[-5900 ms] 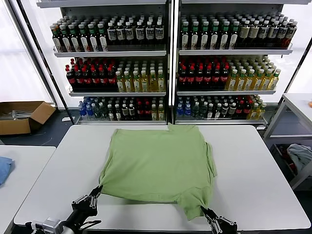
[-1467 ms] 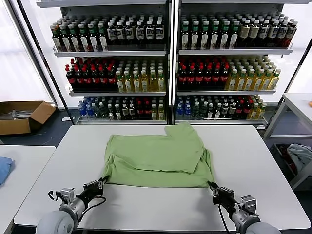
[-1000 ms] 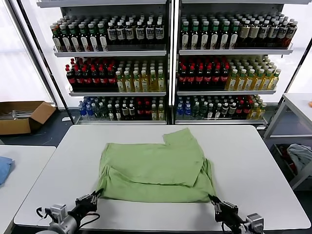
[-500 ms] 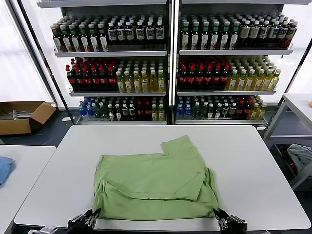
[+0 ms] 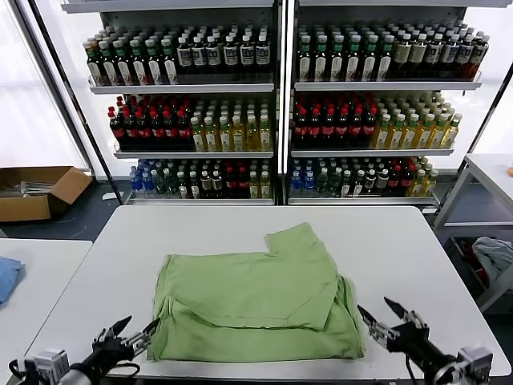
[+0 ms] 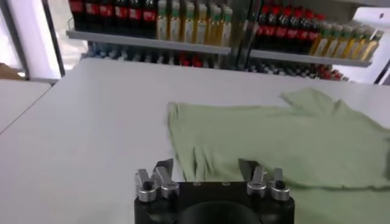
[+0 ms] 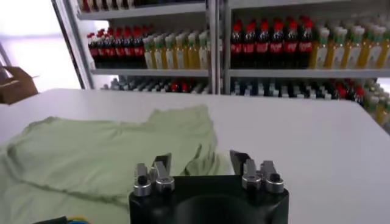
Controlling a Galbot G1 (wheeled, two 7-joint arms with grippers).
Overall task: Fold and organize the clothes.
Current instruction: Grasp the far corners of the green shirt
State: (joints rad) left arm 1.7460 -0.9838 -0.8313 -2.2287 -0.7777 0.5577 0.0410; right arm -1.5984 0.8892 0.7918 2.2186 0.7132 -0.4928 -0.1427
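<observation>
The light green polo shirt (image 5: 256, 305) lies flat near the table's front edge — folded over, plain side up.

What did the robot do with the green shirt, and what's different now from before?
The green shirt was lying flat. Both tools held its near corners, folded it over and dragged it toward the robot. Now the left tool and right tool have opened and let go, and sit just off the shirt's near corners. The shirt rests folded on the white table. The bottle shelves stayed the same.
</observation>
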